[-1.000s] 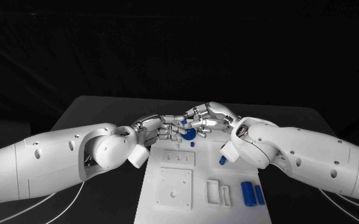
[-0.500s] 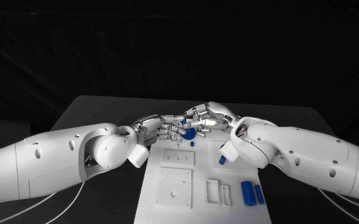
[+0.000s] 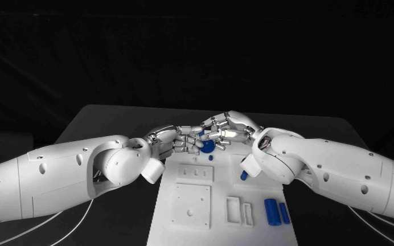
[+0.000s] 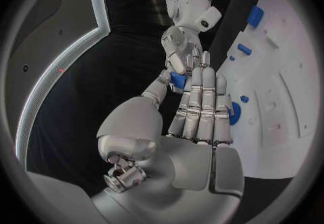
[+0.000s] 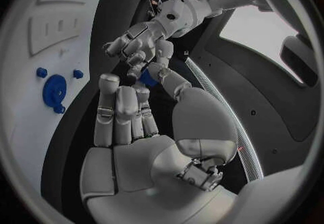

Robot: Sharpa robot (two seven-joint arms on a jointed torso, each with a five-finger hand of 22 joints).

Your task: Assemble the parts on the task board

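I am bringing my left hand (image 3: 174, 139) and right hand (image 3: 228, 130) together at the frame's centre, both pinching 1 small blue part (image 3: 200, 134) above the task board (image 3: 191, 223)'s far end, and next I judge I am needing to pass it cleanly across.

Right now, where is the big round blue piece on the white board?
In the head view, the round blue part sits at the far end of the task board, directly under the meeting fingertips of the left hand and right hand.
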